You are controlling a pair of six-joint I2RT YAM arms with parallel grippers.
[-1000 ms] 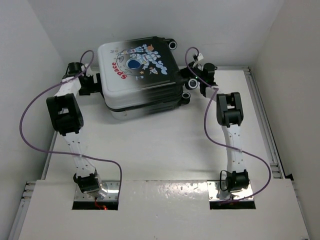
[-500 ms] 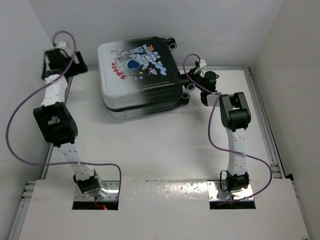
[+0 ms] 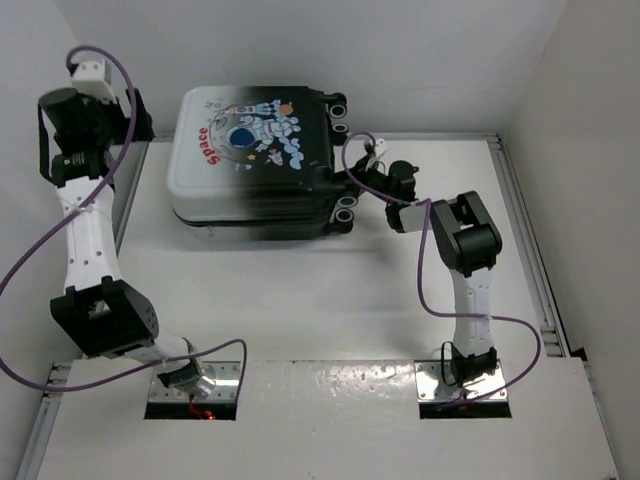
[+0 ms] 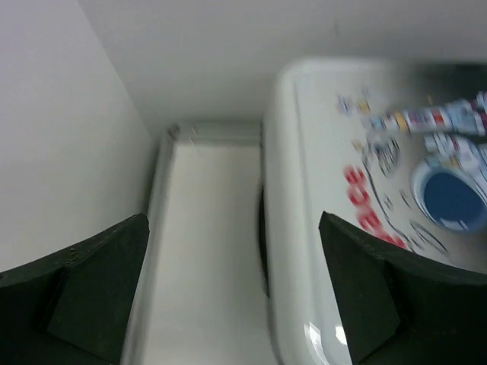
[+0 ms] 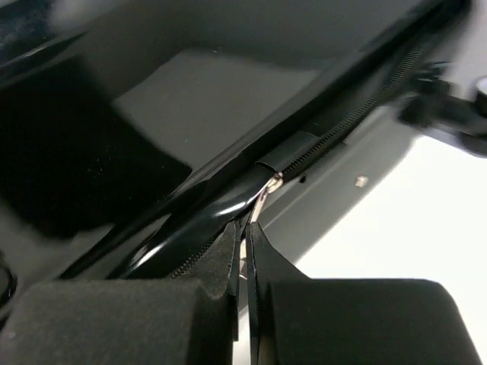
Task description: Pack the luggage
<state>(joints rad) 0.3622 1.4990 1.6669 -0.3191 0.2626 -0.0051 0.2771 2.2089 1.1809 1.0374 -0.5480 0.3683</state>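
Observation:
The luggage [image 3: 250, 160] lies flat at the back of the table, its white-to-black shell with the astronaut and "Space" print facing up, black casters on its right side. My right gripper [image 3: 352, 178] is at its right edge, shut on the metal zipper pull [image 5: 257, 207] beside the black zipper track [image 5: 342, 137]. My left gripper [image 3: 135, 110] is raised high at the back left, open and empty, off the suitcase's left side. In the left wrist view the white shell [image 4: 365, 190] shows to the right between my fingers [image 4: 99, 281].
White walls close in at the left, back and right. A metal rail [image 3: 530, 250] runs along the table's right edge. Purple cables loop from both arms.
The left arm has moved away from the suitcase's left side and swung up and back left. The suitcase has slid and turned to the left, with the right gripper following it.

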